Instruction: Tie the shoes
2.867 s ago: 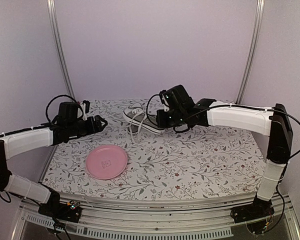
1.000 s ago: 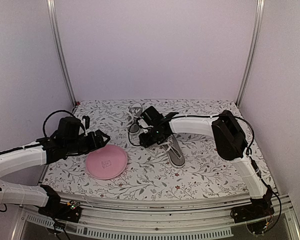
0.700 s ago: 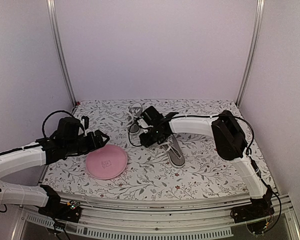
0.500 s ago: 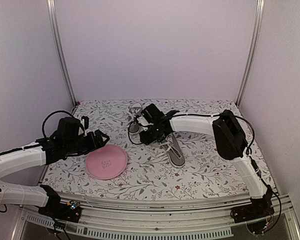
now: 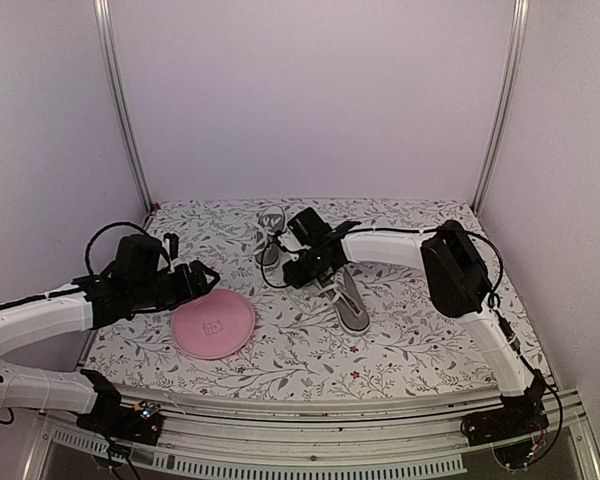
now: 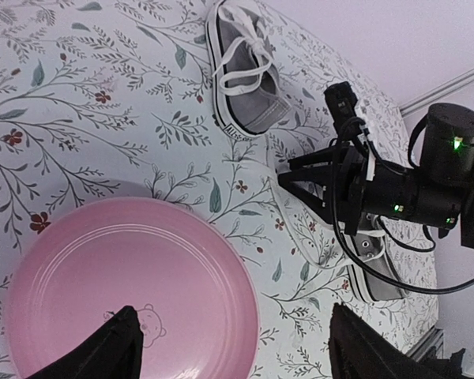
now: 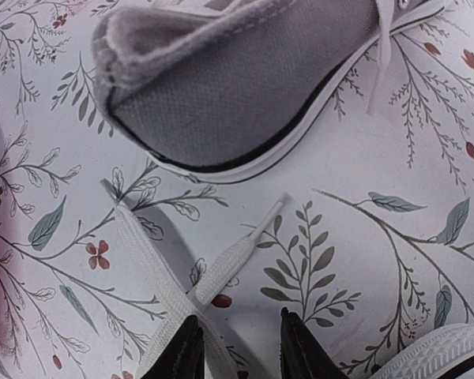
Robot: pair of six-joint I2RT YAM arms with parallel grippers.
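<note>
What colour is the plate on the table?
Pink; the plate shows best in the left wrist view.

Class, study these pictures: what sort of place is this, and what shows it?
Probably a robot test booth: a left arm and right arm bolted at the edge of a table, plain walls with metal rails, and props, shoes and a plate.

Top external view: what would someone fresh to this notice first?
The right gripper sits low between the far shoe and the near shoe, fingertips either side of a loose white lace. The pink plate stands out at near left, the open left gripper hovering above it.
</note>
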